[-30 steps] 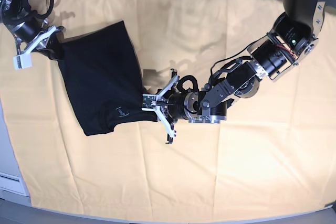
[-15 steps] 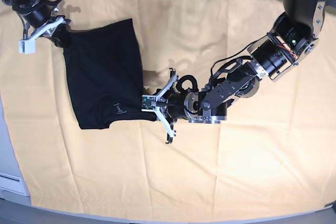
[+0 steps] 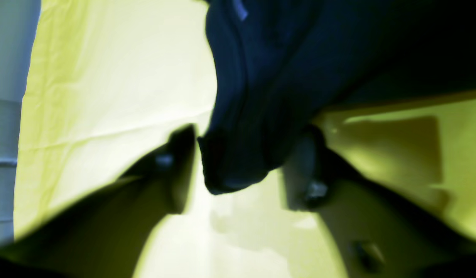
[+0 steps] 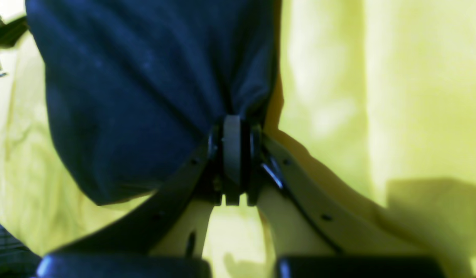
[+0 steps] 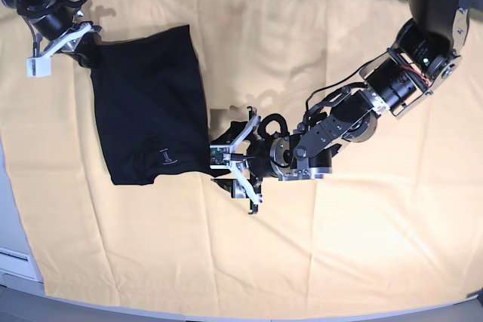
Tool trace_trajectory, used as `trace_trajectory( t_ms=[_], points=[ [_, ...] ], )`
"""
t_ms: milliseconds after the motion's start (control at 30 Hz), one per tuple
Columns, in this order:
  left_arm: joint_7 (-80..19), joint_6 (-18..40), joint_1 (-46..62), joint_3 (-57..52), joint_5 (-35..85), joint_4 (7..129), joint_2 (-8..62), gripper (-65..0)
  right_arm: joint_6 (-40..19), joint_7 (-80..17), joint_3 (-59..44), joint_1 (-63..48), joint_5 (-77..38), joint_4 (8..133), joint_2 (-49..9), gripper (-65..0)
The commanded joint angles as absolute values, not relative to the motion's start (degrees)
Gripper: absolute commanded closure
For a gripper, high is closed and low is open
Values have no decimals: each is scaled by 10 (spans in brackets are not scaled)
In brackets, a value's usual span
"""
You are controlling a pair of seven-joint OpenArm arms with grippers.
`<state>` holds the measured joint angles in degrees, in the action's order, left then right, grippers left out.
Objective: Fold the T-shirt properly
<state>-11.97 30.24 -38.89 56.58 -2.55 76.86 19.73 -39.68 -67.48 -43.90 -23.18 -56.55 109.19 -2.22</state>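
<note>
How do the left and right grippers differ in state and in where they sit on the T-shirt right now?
The left gripper stands open, a corner of the black T-shirt lying loose between its fingers; the right gripper is shut on a bunched corner. In the base view, the left gripper is at the shirt's near corner mid-table, the right gripper at its far corner. Both hover over the yellow cloth.
</note>
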Motion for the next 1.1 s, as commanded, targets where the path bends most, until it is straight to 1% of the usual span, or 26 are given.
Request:
trace_trajectory(
  t_ms=[0,100,200,267,300,367,400,433,467,500,567,600,733,767,800,867,967,1067],
  points=[
    [-110,293,-407,559,-20,776,198,-424,-400,-668,-443,-232,-587,1102,-30,-5],
    [-127,273,-407,559,-21,776,202,-424,-400,-668,-443,-231,-610,1102,-35,-124],
    [-154,218,-407,559,-21,776,202,-420,-400,-668,-443,-231,-633,1103,-56,-204],
    [-168,191,-408,558,-20,776,202,-415,-400,-669,-443,-228,-634,1106,-70,-228],
    [-172,183,-408,558,-20,776,202,-415,-400,-670,-445,-228,-632,1110,-75,-227],
    [-184,182,-408,558,-20,778,202,-414,-400,-671,-452,-229,-623,1123,-76,-227],
    [-188,184,-408,558,-18,779,201,-397,-400,-671,-458,-229,-618,1131,-76,-227],
    [-196,184,-408,558,-15,780,202,-362,-400,-670,-465,-228,-612,1138,-77,-227],
    [-202,184,-408,558,-14,783,202,-311,-400,-670,-475,-228,-611,1146,-77,-227],
    [-210,184,-408,558,-14,786,202,-242,-400,-670,-485,-228,-611,1153,-77,-227],
    [-227,184,-408,558,-14,793,202,-48,-400,-670,-505,-229,-615,1169,-77,-227],
    [-234,184,-408,558,-14,797,202,0,-400,-670,-514,-228,-618,1175,-77,-227],
    [-263,183,-408,558,-9,813,202,0,-400,-670,-524,-229,-655,1181,-78,-222],
    [-272,184,-408,558,-3,820,204,0,-400,-670,-524,-229,-666,1181,-78,-209],
    [-283,183,-408,558,6,829,204,0,-400,-670,-524,-229,-672,1181,-78,-161],
    [-301,184,-408,558,32,856,211,0,-400,-667,-524,-228,-676,1181,-81,-9],
    [-326,184,-408,558,82,918,235,0,-400,-659,-524,-229,-678,1181,-93,0],
    [-350,184,-404,558,98,988,269,0,-400,-657,-524,-229,-707,1181,-116,0]
  ],
)
